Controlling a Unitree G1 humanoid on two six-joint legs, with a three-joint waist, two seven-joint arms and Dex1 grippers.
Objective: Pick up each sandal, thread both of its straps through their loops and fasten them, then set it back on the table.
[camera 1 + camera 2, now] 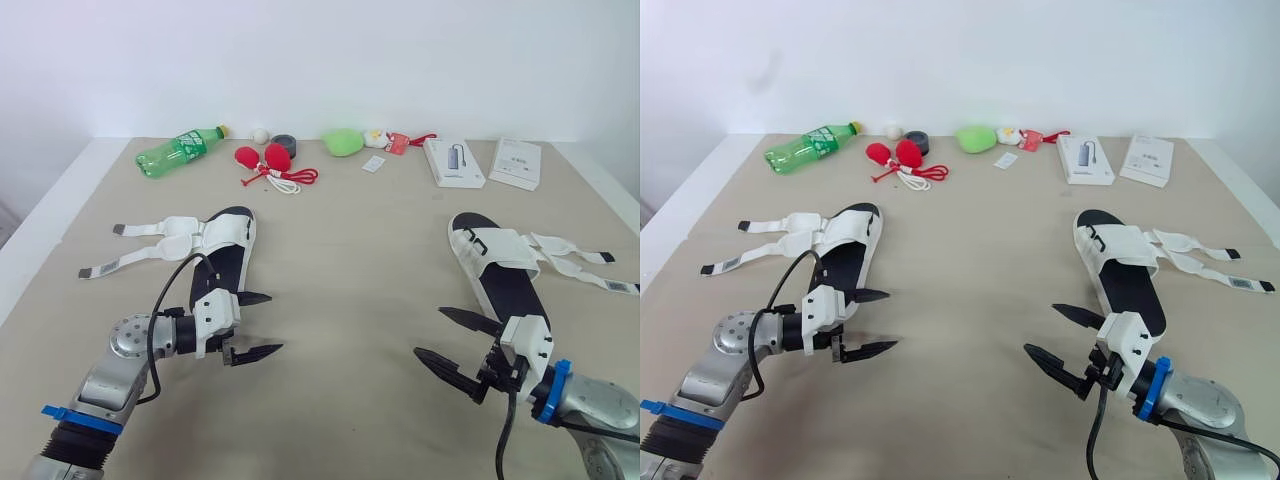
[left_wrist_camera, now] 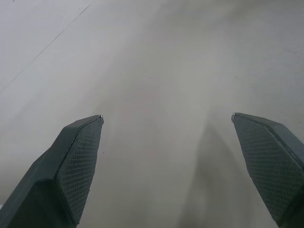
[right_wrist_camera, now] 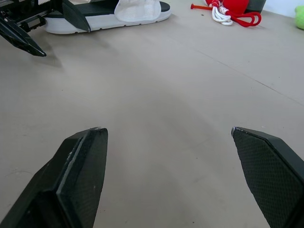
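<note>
Left eye view: left gripper (image 1: 275, 322) and right gripper (image 1: 428, 332) are held spread open, nothing gripped. Left sandal (image 1: 225, 250) is laid at 11 o'clock of its gripper, right sandal (image 1: 505, 275) at 1 o'clock, straps (image 1: 575, 262) unfastened.

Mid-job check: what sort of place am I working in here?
Probably a lab test bench: tan table against a plain white wall, unrelated props like a green bottle and boxed adapter.
</note>
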